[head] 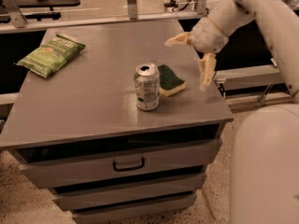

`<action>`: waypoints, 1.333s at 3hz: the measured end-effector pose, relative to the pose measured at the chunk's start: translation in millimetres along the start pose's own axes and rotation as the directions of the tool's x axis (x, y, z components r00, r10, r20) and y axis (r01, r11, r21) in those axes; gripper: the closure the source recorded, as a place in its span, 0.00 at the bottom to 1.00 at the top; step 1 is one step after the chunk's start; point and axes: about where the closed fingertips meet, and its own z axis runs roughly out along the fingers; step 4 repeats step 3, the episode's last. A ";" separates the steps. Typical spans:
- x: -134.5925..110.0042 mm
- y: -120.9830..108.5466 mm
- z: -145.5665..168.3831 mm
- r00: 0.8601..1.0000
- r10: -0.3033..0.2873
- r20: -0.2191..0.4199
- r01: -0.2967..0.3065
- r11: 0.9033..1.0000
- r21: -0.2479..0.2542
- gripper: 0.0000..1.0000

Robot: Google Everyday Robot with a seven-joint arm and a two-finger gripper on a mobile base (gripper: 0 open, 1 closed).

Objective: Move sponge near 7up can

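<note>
The sponge [170, 80] lies flat on the counter [93, 101], dark green side up, just beside the upright 7up can [147, 87] on the can's right and slightly behind it; whether the two touch I cannot tell. The gripper [186, 64] hangs above and to the right of the sponge, clear of it, its jaws spread wide apart and holding nothing. Judged from this layout, the sponge already sits near the can and the task looks essentially done.

The main risk from here is the arm. One finger points down close to the counter's right edge, near the sponge, so a low or leftward sweep could catch the sponge and drag it away, or push it into the can. The can is tall and narrow and would likely tip or roll if it were bumped. A straight rise before any sideways travel seems safest.

The sponge and can sit towards the right front of the counter, with the right edge near the sponge. The centre and left are open surface, with only a chip bag [50, 55] well apart at the far left corner. Free air lies above and right of the gripper
</note>
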 end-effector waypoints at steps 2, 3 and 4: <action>14.0 27.6 -79.6 0.973 0.109 0.205 -0.175 0.924 0.339 0.00; 28.1 36.0 -98.5 0.967 0.135 0.214 -0.213 0.889 0.405 0.00; 28.1 36.0 -98.5 0.967 0.135 0.214 -0.213 0.889 0.405 0.00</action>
